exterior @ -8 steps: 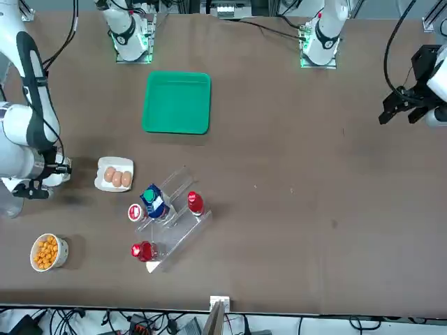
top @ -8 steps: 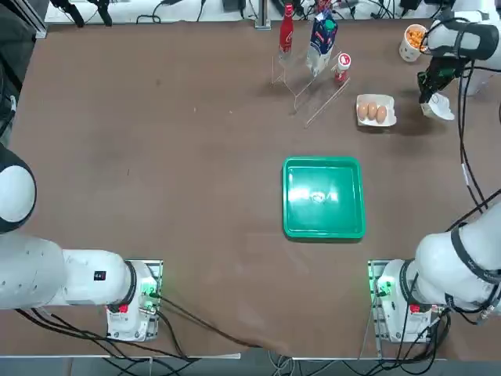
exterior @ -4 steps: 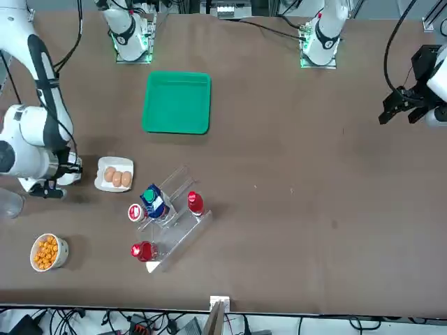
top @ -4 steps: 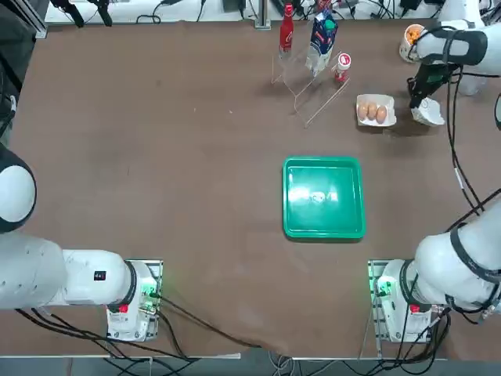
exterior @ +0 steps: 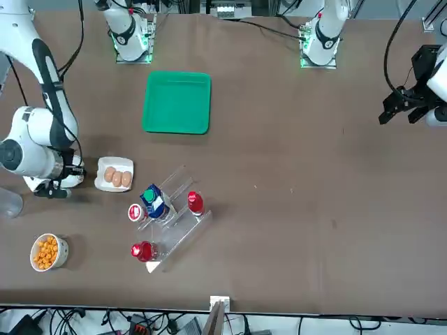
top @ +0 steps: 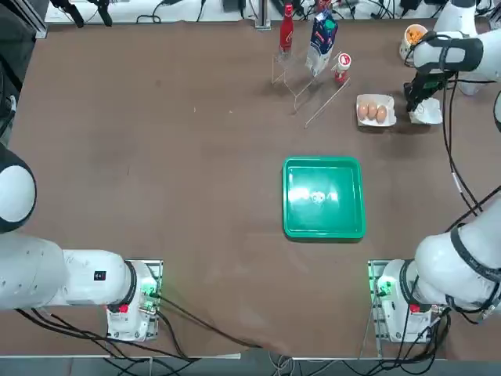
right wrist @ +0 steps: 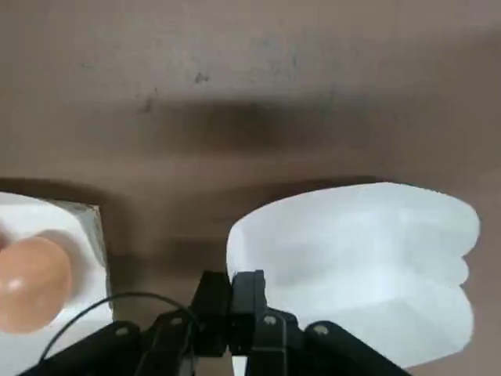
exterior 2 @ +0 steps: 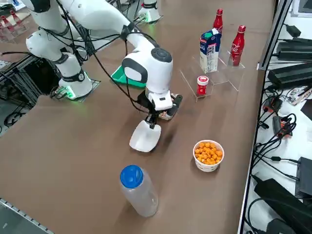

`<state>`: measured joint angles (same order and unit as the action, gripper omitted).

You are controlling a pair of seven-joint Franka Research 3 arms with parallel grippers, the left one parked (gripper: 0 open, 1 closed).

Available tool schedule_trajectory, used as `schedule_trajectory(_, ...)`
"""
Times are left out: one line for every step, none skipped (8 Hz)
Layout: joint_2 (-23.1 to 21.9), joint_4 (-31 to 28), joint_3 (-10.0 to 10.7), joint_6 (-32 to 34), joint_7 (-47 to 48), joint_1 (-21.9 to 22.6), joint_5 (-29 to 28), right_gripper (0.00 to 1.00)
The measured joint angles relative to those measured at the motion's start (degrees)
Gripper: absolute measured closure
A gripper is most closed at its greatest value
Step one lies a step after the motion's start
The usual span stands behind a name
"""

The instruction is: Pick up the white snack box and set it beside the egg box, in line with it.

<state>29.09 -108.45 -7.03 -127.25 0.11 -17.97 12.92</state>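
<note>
The white snack box (top: 429, 114) is a plain shallow box held by one edge in my right gripper (top: 413, 100), whose fingers are shut on it. In the right side view the snack box (exterior 2: 145, 136) hangs tilted below the gripper (exterior 2: 151, 123), close to the table. The egg box (top: 375, 110), a small white tray with brown eggs, lies just to the left of it in the top view. The wrist view shows the fingertips (right wrist: 249, 286) pinched on the rim of the snack box (right wrist: 368, 243), with the egg box (right wrist: 47, 262) a short gap away.
A cup of orange snacks (top: 412, 39) and a clear bottle with a blue cap (exterior 2: 138, 191) stand near the right table edge. A clear rack (top: 311, 78) with bottles and a milk carton sits at the back. A green tray (top: 323, 197) lies mid-table.
My right gripper has carried the white snack box leftward in the top view, closing most of the gap to the egg box. The egg box has not moved.
</note>
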Motion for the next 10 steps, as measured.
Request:
schedule_trajectory(0.0,-0.4,0.0,0.0,0.0,0.0,0.0,0.98)
schedule_trajectory(0.0,-0.7,0.0,-0.4,-0.1,0.0,0.1,0.98)
schedule_trajectory(0.0,-0.8,0.0,-0.8,-0.2,0.1,0.1,0.98)
schedule_trajectory(0.0,-0.8,0.0,-1.0,-0.2,0.1,0.2,0.98)
schedule_trajectory(0.0,-0.8,0.0,-1.2,-0.2,0.1,0.2,0.98)
schedule_trajectory(-0.1,-0.8,0.0,-1.4,-0.2,0.1,0.2,0.98)
schedule_trajectory(-0.2,-0.8,0.0,-1.7,-0.3,0.1,0.2,0.97)
schedule_trajectory(-0.2,-0.8,-0.1,-1.7,-0.3,0.1,0.2,0.91)
schedule_trajectory(-0.2,-0.8,-0.1,-1.7,-0.3,0.1,0.2,0.83)
schedule_trajectory(-0.3,-0.8,-0.2,-1.7,-0.3,0.1,0.2,0.7)
